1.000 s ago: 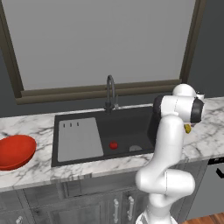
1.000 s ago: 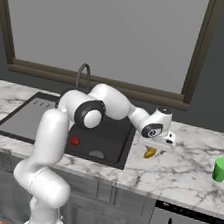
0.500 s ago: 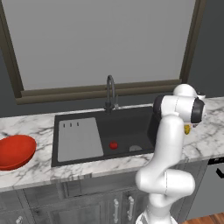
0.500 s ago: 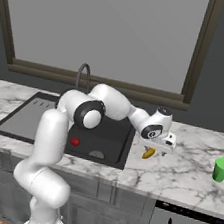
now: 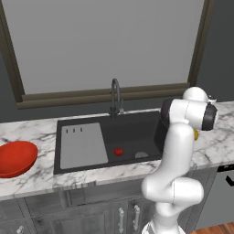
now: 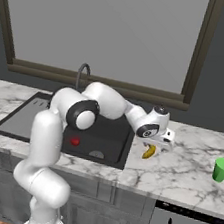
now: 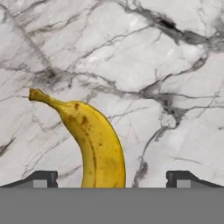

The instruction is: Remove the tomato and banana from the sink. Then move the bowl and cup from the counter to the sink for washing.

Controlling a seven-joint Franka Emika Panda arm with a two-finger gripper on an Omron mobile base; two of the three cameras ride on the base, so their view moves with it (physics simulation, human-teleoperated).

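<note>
White marble counter with grey veins runs under a big window, black recessed sink with grey ribbed drainboard set into it. Small curved yellow banana lies on the marble just right of the sink, out of the basin. White two-finger gripper hangs right above it, jaws spread wide, tips either side of the banana, not pinching it. Small glossy red tomato sits in the basin. Wide red-orange bowl on counter left of sink; bright green tapered cup far right.
</note>
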